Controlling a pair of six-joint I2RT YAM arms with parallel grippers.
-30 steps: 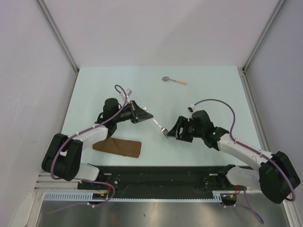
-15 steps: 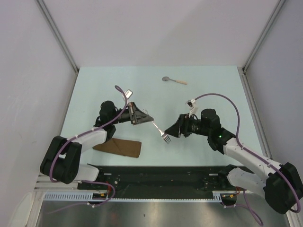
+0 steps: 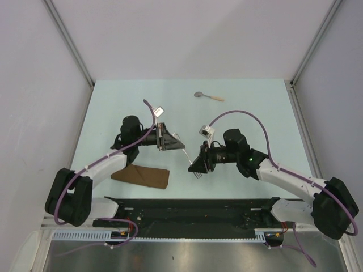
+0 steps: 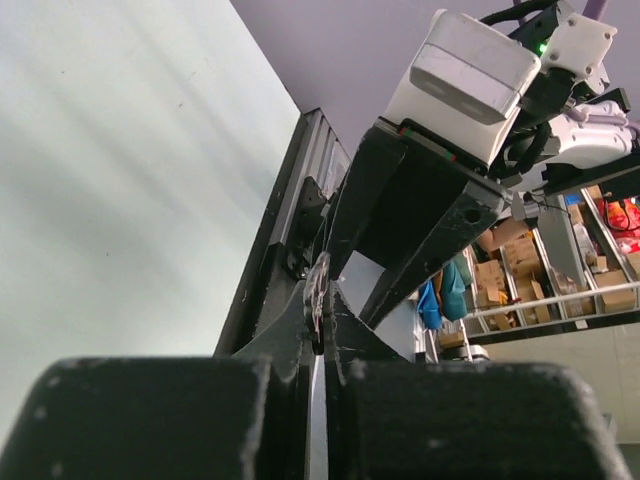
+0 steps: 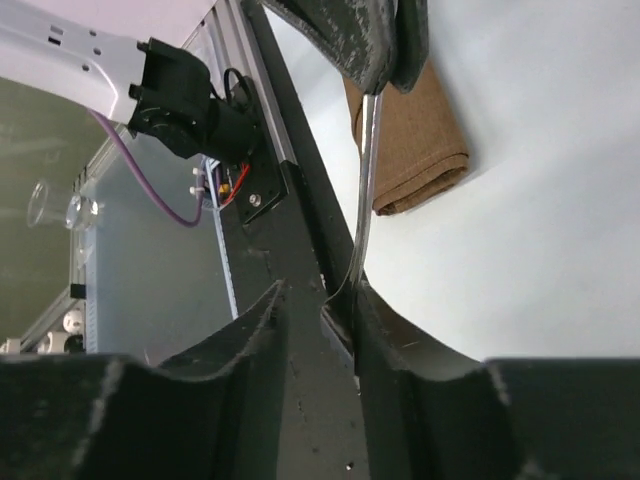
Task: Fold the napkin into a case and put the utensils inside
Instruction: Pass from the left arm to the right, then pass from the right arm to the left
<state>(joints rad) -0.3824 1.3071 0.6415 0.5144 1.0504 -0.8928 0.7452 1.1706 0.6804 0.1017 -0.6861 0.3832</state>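
Here, left hand [image 3: 179, 146] grips the fork [image 3: 186, 156]; right hand [image 3: 198, 165] narrow around its tine end.

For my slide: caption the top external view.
Left gripper holds a fork by its handle; right gripper straddles its tined end.

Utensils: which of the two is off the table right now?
The fork, gripped by its handle in the left tool, tines at the right tool. The spoon lies alone on the table, far side.

One fork [image 3: 187, 157], one spoon [image 3: 207, 96], and one brown napkin [image 3: 142, 176] (folded flat).
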